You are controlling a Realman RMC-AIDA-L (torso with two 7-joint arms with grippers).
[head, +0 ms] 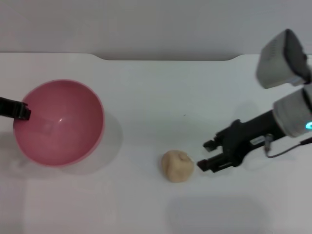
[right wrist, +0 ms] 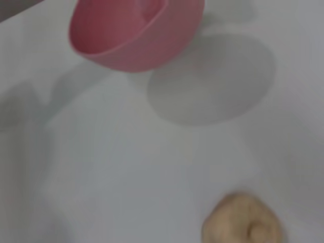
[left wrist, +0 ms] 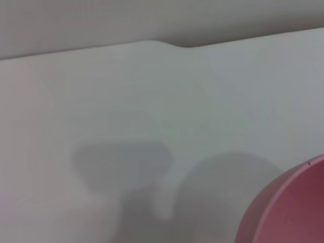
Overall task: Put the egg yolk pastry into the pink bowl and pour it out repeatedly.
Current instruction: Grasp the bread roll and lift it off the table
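The egg yolk pastry (head: 177, 166) lies bare on the white table (head: 146, 97), toward the near edge and a little right of the middle, with nothing gripping it. Just beside it on the right edge's side is the right gripper (head: 206, 154), over the table with its two black fingers spread apart and pointed at the pastry; the lower fingertip is still well above the ball, not touching it. The right wrist view shows the pastry (right wrist: 242, 225) close by and the pink bowl (right wrist: 135, 31) farther off, tilted with its rim raised, its shadow lying apart from it on the table. At the table's left edge the left gripper (head: 22, 111) is closed on the rim of the pink bowl (head: 58, 122), holding it tipped with the open mouth facing up; the bowl is empty inside. As a judgement, one round stands at its start: the pastry is out of the bowl, and grasping it, carrying it across, dropping it in and pouring again are all left to do.
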